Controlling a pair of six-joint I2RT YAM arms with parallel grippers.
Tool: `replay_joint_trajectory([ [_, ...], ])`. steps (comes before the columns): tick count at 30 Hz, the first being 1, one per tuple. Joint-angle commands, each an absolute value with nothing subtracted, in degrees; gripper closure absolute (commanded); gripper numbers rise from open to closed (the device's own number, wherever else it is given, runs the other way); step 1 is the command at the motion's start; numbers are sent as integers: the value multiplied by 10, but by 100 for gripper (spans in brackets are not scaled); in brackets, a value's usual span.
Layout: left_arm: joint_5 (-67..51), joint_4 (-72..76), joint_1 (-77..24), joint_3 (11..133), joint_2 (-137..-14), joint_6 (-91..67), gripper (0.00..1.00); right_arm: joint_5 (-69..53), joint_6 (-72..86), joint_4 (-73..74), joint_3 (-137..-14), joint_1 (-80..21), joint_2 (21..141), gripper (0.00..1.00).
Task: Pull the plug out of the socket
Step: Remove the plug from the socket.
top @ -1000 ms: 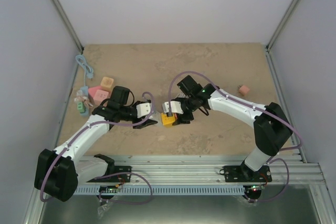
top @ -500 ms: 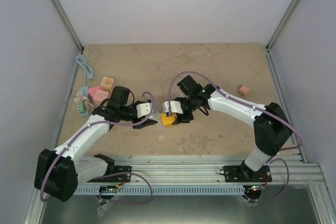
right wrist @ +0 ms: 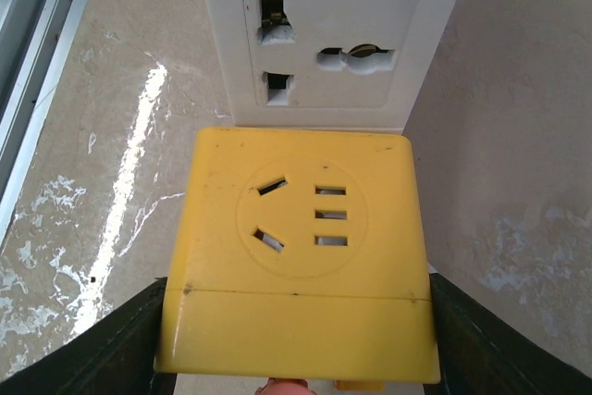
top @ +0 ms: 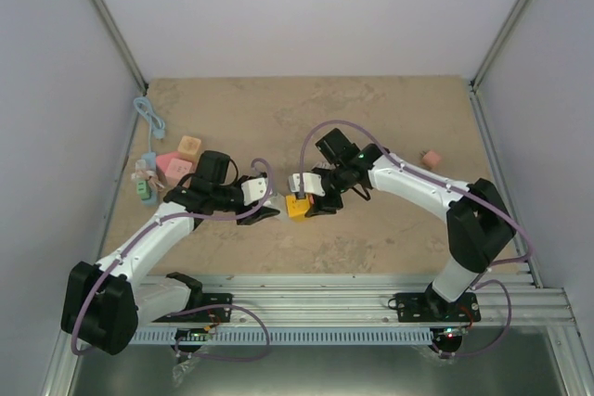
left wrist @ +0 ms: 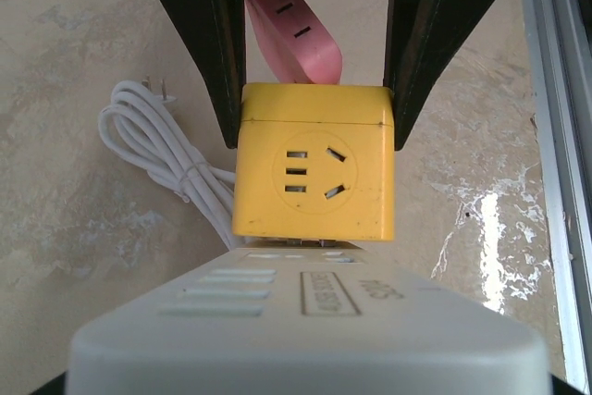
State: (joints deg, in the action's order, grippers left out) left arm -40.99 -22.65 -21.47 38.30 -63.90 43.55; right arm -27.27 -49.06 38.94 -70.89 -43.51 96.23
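Yellow plastic cube plug (top: 298, 208) is clamped in my right gripper (right wrist: 296, 344) midway across the tan table (top: 371, 108), outlet face up, butted leftward against the white plastic socket block (right wrist: 330, 53) that my left gripper (top: 270, 205) clamps. Its label is unreadable.

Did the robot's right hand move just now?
Yes, a little. The right gripper, clamping the yellow plug cube, shifted farther from the metal rail at the near edge.

Beige marbled table (top: 306, 104) with small items near its edges
By the left edge lie a pale blue cable (top: 148, 118), a tan cube (top: 189, 146) and a pink block (top: 173, 167); a small pink cube (top: 431, 158) sits alone far right
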Motion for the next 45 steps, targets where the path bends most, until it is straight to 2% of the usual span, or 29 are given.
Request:
replay_joint_trajectory([
  [1, -394, -194, -211, 387, -638, 437, 100, -296, -480, 412, -729, -434, 974, 90],
  [7, -413, -223, -211, 395, -652, 459, 100, -266, -484, 408, -734, -443, 982, 91],
  [19, -404, -232, -220, 397, -651, 471, 100, -300, -496, 478, -821, -448, 1029, 91],
  [32, -413, -221, -220, 388, -640, 467, 100, -362, -528, 493, -806, -408, 1014, 91],
  [39, -398, -204, -220, 388, -642, 445, 100, -311, -512, 446, -774, -409, 992, 91],
  [43, -375, -175, -218, 384, -642, 413, 100, -266, -497, 394, -730, -416, 959, 99],
  [45, -374, -171, -217, 382, -641, 410, 100, -260, -494, 374, -709, -417, 943, 99],
])
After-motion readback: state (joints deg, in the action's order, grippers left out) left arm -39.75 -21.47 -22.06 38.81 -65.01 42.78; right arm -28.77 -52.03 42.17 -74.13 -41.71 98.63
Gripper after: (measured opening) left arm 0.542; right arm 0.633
